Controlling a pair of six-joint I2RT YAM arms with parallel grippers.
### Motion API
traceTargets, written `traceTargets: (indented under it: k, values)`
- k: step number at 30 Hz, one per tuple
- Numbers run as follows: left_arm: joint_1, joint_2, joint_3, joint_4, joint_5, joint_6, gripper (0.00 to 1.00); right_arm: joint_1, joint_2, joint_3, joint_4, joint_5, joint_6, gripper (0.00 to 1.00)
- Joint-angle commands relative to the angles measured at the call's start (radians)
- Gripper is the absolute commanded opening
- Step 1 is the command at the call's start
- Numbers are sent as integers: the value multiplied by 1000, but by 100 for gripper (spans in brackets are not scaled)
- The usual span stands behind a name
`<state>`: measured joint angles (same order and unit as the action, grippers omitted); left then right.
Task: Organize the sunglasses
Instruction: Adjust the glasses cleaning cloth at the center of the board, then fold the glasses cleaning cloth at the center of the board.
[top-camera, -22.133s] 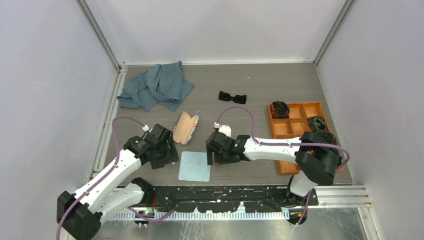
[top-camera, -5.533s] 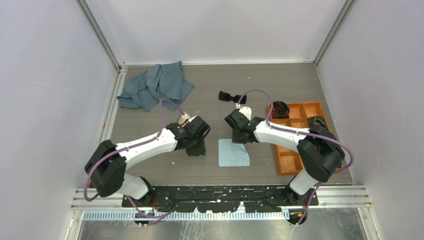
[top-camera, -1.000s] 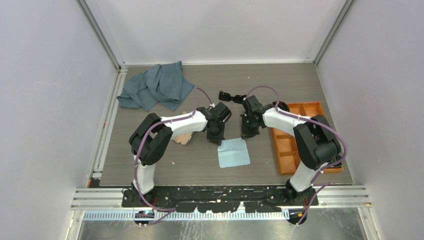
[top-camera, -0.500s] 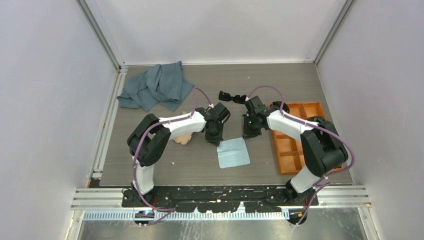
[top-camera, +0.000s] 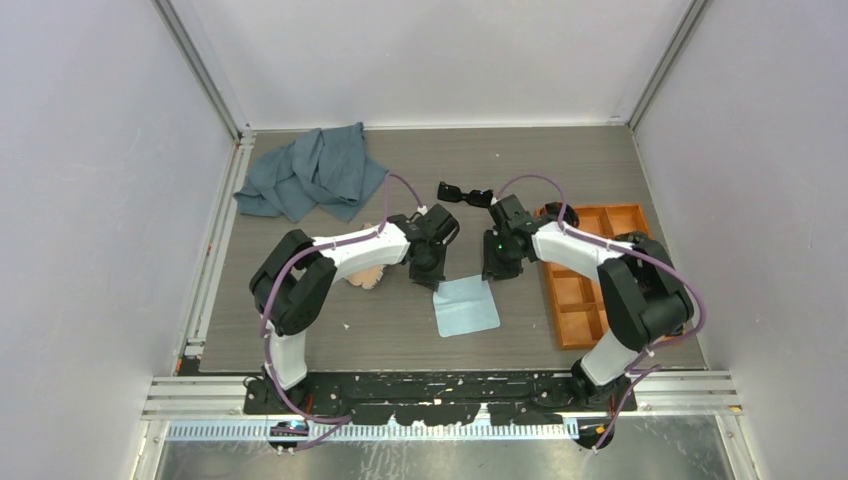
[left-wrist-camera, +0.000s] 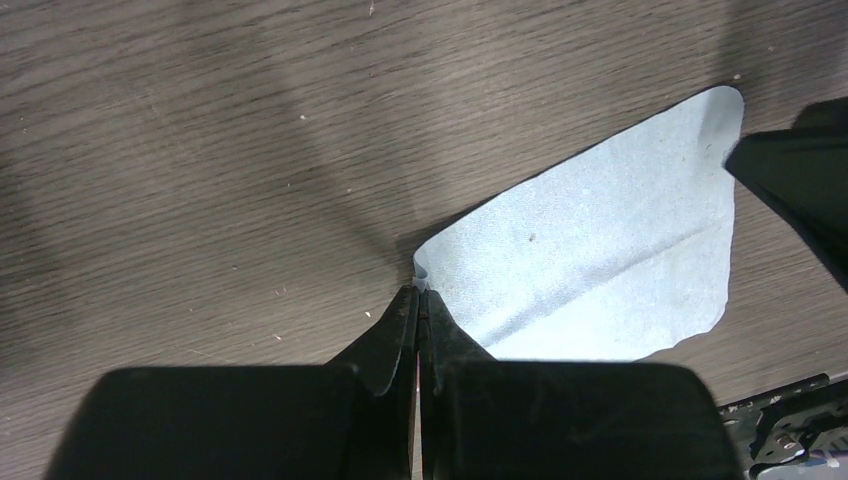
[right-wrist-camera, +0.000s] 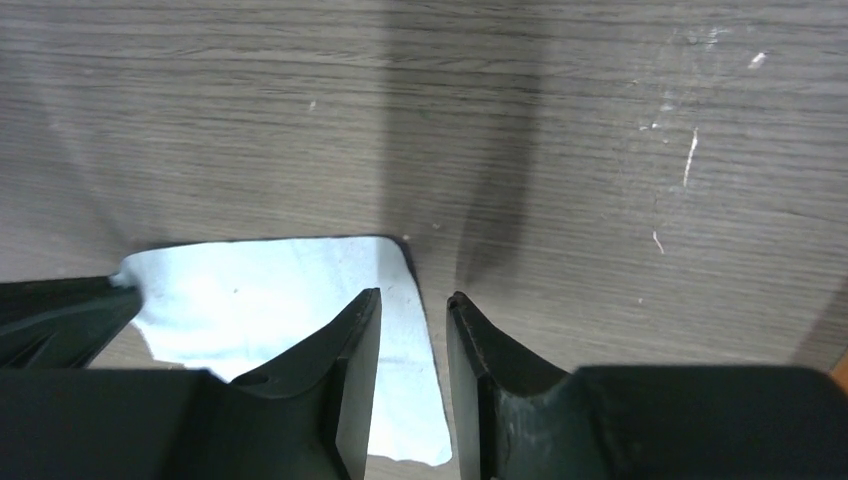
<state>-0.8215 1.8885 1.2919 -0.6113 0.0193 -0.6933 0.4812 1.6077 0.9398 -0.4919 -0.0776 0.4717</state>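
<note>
The left gripper pinches the cloth corner tight; the right gripper hangs slightly parted over another corner, empty

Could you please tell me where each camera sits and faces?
Top external: above, behind the bases, facing down at the table; left arm, right arm and sunglasses show.
Left wrist: on the left arm, facing down; the left jaws, shut, pinch the blue cloth's corner.
Right wrist: on the right arm, facing down; the right jaws, parted, straddle the blue cloth's edge.
Shared: all show the blue cloth.
</note>
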Motion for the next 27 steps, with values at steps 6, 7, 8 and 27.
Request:
traceTargets:
  k: [6, 7, 8, 27]
  values:
    - [5, -1, 49, -5, -12, 30, 0, 6, 98, 54, 32, -30, -32, 37]
    - [5, 1, 52, -6, -12, 31, 1, 6, 104, 55, 35, -34, -33, 36]
    - [5, 3, 53, -6, -12, 30, 1, 10, 110, 56, 37, -35, -34, 36]
    - [15, 36, 107, -41, -45, 77, 1, 14, 68, 28, 52, 11, 8, 1]
